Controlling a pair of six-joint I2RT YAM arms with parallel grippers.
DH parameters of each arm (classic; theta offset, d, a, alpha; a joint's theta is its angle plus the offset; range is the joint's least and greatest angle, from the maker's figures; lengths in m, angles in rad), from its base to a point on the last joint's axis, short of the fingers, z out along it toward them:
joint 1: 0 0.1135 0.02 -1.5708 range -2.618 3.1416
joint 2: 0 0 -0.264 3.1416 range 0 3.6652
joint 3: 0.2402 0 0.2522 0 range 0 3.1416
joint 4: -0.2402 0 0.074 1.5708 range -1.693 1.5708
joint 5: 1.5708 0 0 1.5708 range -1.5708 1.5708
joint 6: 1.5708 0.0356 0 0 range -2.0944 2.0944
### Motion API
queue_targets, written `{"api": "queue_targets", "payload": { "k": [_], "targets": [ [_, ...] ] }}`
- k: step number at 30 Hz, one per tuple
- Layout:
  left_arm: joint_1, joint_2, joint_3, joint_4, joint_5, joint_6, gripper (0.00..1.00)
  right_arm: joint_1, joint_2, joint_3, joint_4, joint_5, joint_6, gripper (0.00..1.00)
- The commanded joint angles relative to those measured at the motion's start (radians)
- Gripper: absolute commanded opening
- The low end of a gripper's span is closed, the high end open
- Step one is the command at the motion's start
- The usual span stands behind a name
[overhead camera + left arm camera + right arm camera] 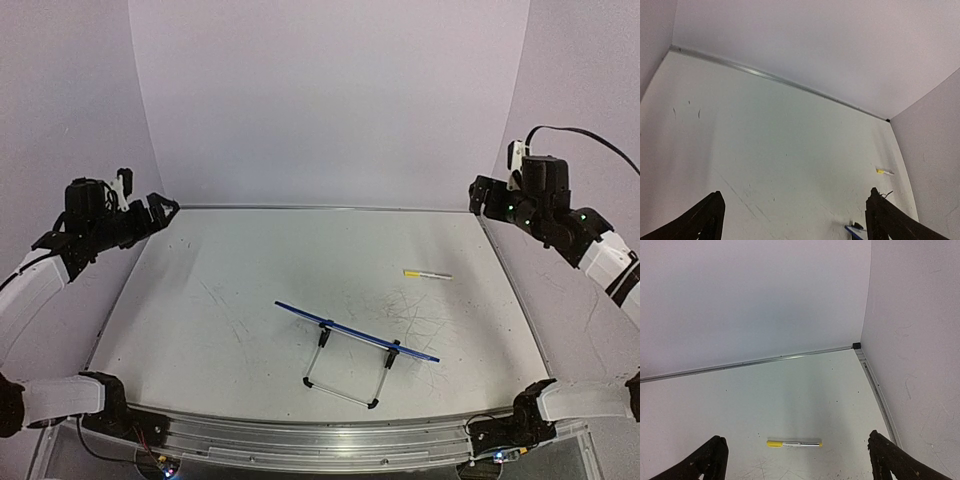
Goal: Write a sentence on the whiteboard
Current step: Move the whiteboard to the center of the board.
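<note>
Though left end effector (795, 197) and right end effector (478, 195) both apart — marker (427, 273) on table (250, 260) beyond propped whiteboard (357, 331)

We are looking down from above and behind the near edge over the table (200, 330). From both raised wrists we are facing the far wall (330, 100), well off the surface. All three views are sharing the marker (427, 273), and the left wrist is catching the whiteboard (357, 333) corner.

The whiteboard (356, 331) stands mid-way across the table (230, 270), towards its near edge; a marker (427, 273) lies farther back, to the right.
</note>
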Motion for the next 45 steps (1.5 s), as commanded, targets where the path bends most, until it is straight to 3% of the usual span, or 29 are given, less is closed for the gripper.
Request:
{"api": "queue_targets", "payload": {
  "k": [1, 5, 9, 12, 18, 21, 30, 36, 42, 45],
  "targets": [
    [-0.057, -0.026, -0.112, -0.008, 0.095, -0.073, 0.98, -0.003, 0.012, 0.026, 0.025, -0.041, 0.008, 0.98],
    [-0.203, -0.089, -0.254, 0.037, 0.047, -0.182, 0.94, -0.004, 0.040, 0.022, 0.026, -0.079, 0.018, 0.98],
    [-0.397, -0.151, -0.446, 0.238, 0.037, -0.347, 0.86, -0.003, 0.057, 0.019, 0.029, -0.131, 0.031, 0.98],
    [-0.568, -0.151, -0.542, 0.396, -0.051, -0.416, 0.82, -0.003, 0.064, 0.011, 0.031, -0.175, 0.025, 0.98],
    [-0.940, 0.135, -0.428, 0.466, -0.349, -0.302, 0.71, -0.003, 0.059, 0.002, 0.031, -0.210, 0.027, 0.98],
    [-1.076, 0.291, -0.380, 0.560, -0.440, -0.249, 0.68, -0.003, 0.035, 0.002, 0.031, -0.207, 0.025, 0.98],
    [-1.198, 0.616, -0.194, 0.578, -0.593, -0.131, 0.56, -0.003, -0.040, -0.013, 0.025, -0.218, 0.036, 0.98],
    [-1.220, 0.590, -0.252, 0.573, -0.748, -0.175, 0.48, -0.003, -0.071, -0.030, 0.025, -0.238, 0.053, 0.98],
    [-1.235, 0.520, -0.336, 0.569, -0.777, -0.220, 0.54, -0.003, -0.023, -0.031, 0.025, -0.316, 0.051, 0.98],
    [-1.281, 0.490, -0.378, 0.563, -0.812, -0.215, 0.68, -0.003, -0.005, -0.031, 0.025, -0.336, 0.044, 0.98]
  ]
}}
